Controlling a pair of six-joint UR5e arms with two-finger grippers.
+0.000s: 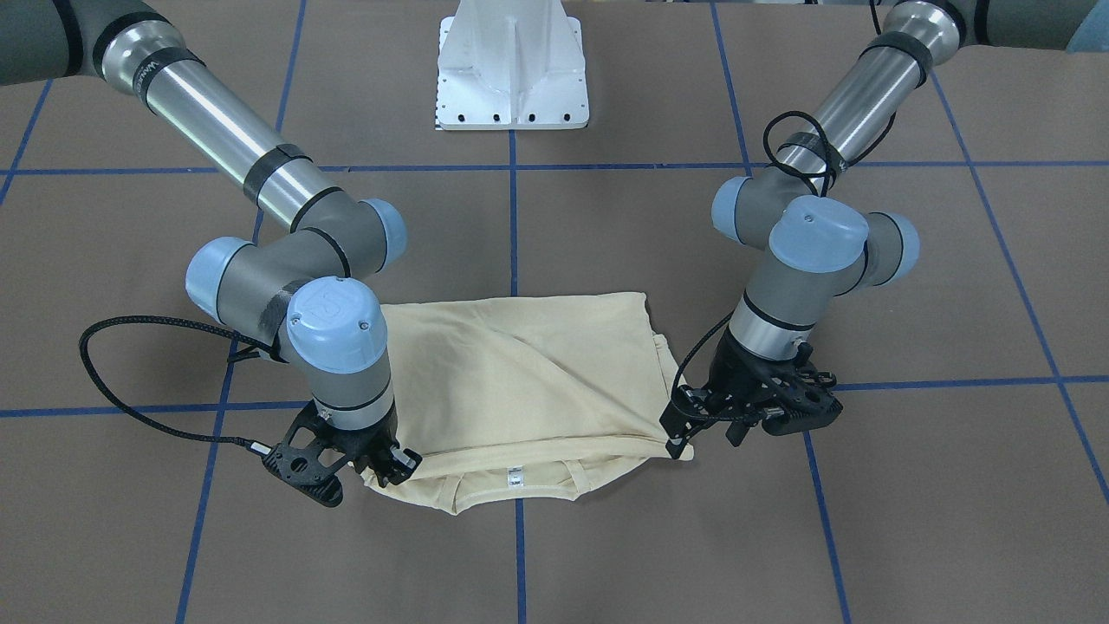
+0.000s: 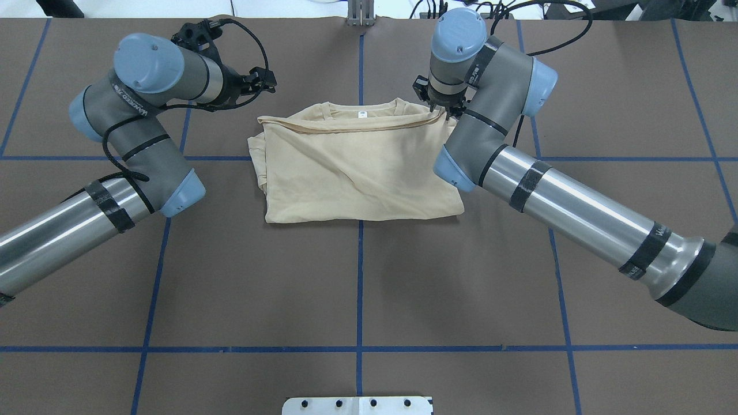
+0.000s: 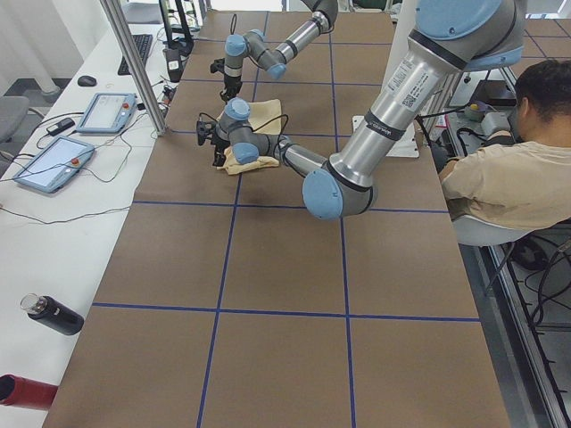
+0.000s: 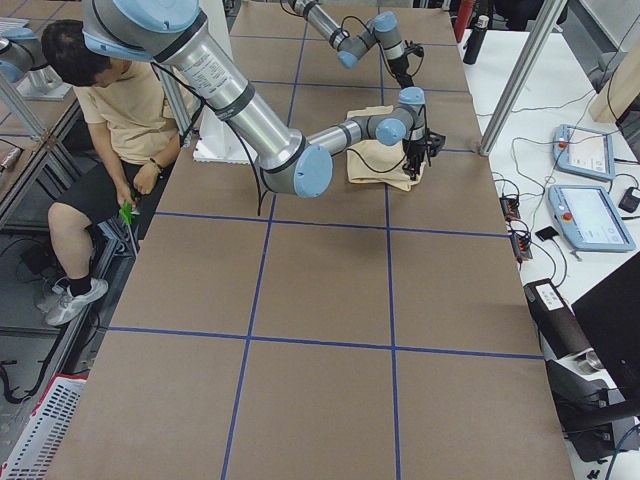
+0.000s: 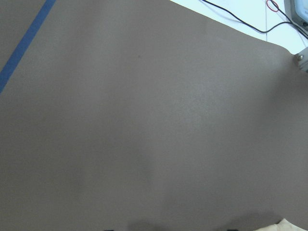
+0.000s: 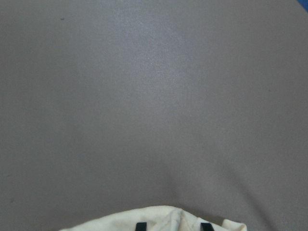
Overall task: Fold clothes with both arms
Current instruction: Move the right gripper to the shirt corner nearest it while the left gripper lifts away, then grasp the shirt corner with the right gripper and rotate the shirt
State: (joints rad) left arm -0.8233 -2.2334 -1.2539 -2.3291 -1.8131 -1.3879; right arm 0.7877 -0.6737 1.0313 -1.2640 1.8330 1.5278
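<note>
Brown paper crossed by blue tape (image 1: 511, 217) covers the table (image 1: 606, 537). In the front-facing view the cream-yellow T-shirt (image 1: 520, 373) lies folded over itself near the white pedestal (image 1: 513, 65). Its neckline and small neck label (image 1: 514, 475) are on the edge away from the robot. The right gripper (image 1: 394, 464) touches one collar-side corner. The left gripper (image 1: 702, 438) sits just beside the other corner, its jaws spread. From overhead the T-shirt (image 2: 357, 173) is a rough rectangle lying across a tape line. The left gripper (image 2: 264, 83) hangs apart from its corner, with bare table between them. The right gripper (image 2: 438, 104) stands over the opposite corner, half hidden by its own wrist. In the left side view the near arm's left gripper (image 3: 217, 147) hangs at the T-shirt (image 3: 263, 109), and a seated person (image 3: 508, 169) is at the right edge. In the right side view the near arm's right gripper (image 4: 418, 165) points down at the T-shirt (image 4: 375, 160), and the same person (image 4: 110, 110) sits at the left. The left wrist view shows almost only table (image 5: 144, 120), with a sliver of T-shirt (image 5: 288, 225) in the bottom corner, so this claw holds nothing. In the right wrist view the T-shirt (image 6: 159, 219) bulges up between two black fingertips (image 6: 140, 226) that stand a narrow gap apart. Whether they press on the cloth cannot be told.
</note>
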